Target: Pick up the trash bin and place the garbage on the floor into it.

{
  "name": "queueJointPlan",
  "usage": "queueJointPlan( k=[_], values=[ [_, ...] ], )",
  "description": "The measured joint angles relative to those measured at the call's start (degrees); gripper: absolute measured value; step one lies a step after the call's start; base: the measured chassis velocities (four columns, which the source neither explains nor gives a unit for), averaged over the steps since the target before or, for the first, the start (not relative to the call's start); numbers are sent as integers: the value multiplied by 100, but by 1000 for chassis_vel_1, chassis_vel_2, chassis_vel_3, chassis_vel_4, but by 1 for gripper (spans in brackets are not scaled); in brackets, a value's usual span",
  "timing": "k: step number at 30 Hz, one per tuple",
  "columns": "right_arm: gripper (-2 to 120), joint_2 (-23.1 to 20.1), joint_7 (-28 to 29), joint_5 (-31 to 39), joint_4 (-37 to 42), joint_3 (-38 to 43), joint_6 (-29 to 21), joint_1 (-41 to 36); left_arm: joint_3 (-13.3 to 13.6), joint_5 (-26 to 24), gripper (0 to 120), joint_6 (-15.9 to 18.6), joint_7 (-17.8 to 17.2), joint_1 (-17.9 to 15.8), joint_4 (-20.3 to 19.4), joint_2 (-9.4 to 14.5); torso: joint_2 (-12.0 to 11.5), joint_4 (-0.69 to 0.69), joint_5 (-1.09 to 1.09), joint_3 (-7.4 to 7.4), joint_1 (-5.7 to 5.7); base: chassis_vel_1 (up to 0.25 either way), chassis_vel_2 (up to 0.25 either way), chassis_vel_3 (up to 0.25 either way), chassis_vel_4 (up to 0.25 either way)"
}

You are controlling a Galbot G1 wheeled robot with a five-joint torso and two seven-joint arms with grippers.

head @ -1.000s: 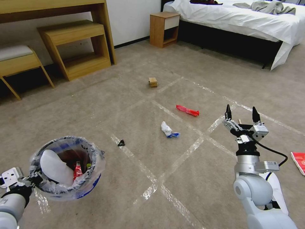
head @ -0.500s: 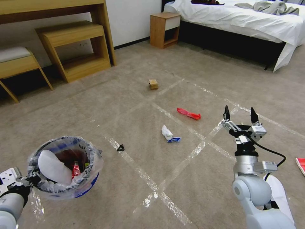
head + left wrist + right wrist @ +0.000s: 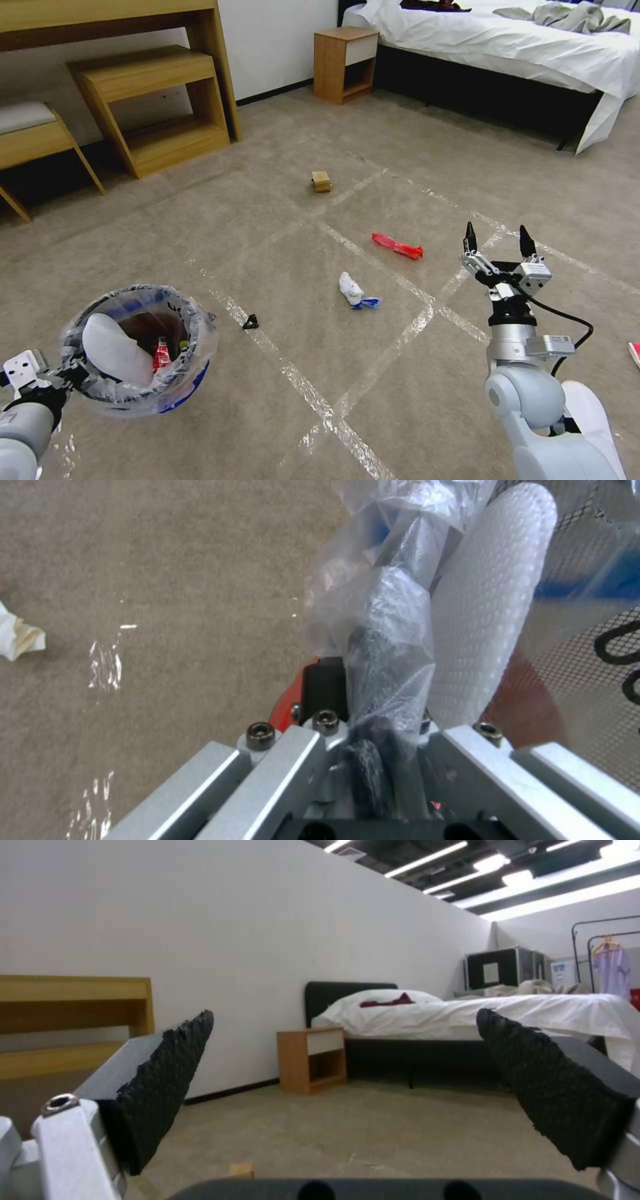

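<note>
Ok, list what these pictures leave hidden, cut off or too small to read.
- Left gripper: in the left wrist view, crinkled plastic of the trash bin covers its fingertips.
- Red item: cut by the head view's right edge.
- Black scrap: too small to identify.
- Bin's bottom: hidden under the white slipper.
- Right gripper: open, empty.

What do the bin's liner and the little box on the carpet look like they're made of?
The liner looks like thin clear plastic film: crinkled, glossy, see-through over the bin rim. The small box seems plain cardboard: matte tan, square-edged, though too far off to be sure.
</note>
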Motion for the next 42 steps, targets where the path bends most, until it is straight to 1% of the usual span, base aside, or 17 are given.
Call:
queueJointPlan(
  k=[9, 20, 28, 42],
  values=[
    [100, 7, 4, -21, -11, -16, -9, 13, -1, 0, 0, 0, -1, 31, -24, 16, 0, 0, 0, 0, 0, -69, 70, 61, -63],
    [100, 27, 12, -27, 5, -15, 21, -56, -1, 9, 0, -1, 0, 82, -78, -18, 0, 0, 0, 0, 0, -67, 71, 70, -68],
    [100, 26, 15, -21, -71, -57, 149, -44, -2, 42, 0, -6, 7, 121, -96, -57, 0, 0, 0, 0, 0, 0, 0, 0, 0],
    [100, -24, -2, -1, -165, -89, 128, 31, 21, 38, 0, -8, 10, 7, 11, -40, 0, 0, 0, 0, 0, 0, 0, 0, 0]
  ],
)
